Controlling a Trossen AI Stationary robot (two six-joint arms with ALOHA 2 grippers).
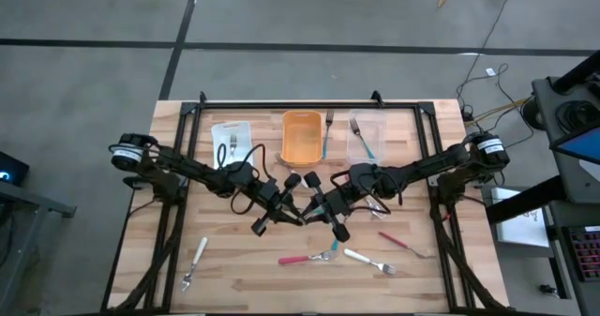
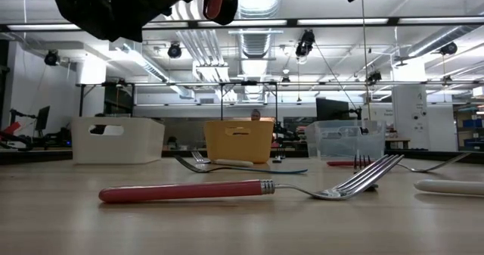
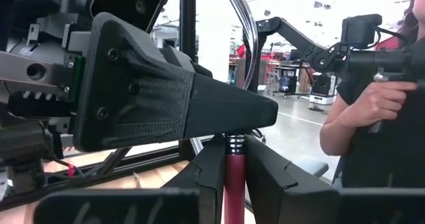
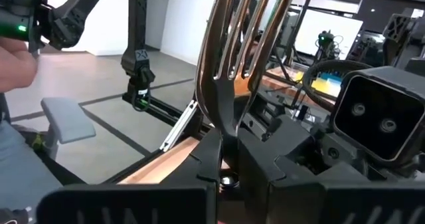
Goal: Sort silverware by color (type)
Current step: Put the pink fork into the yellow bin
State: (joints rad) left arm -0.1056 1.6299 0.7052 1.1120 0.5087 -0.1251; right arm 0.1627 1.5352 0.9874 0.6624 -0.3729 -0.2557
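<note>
A red-handled fork (image 3: 234,184) of the silverware stands roughly upright above the table's middle, tines (image 4: 242,44) up, with both grippers on it. My left gripper (image 3: 234,159) is shut on its handle and my right gripper (image 4: 226,147) is shut on its metal neck. In the high view the two grippers (image 1: 291,211) (image 1: 323,208) meet nose to nose. The handle's free end (image 2: 215,1) hangs at the top of the low view. More forks lie flat on the table: a pink one (image 1: 302,258), two white ones (image 1: 194,263) (image 1: 370,260) and a red one (image 1: 405,244). My left gripper pinches the red handle just below its metal collar (image 3: 234,163) between its two fingers, coming level from the table's left and lying across the fork. The fork stands upright, clear of the table. My right gripper pinches the fork's metal neck (image 4: 224,121) below the tines between its two fingers, coming level from the table's right and lying across the fork. The tines rise above the fingers.
A white bin (image 1: 231,140), an orange bin (image 1: 302,136) and a clear bin (image 1: 366,138) holding a teal fork stand in a row at the far side. Another teal fork (image 1: 327,133) lies between the orange and clear bins. A person (image 3: 372,104) stands beyond the table.
</note>
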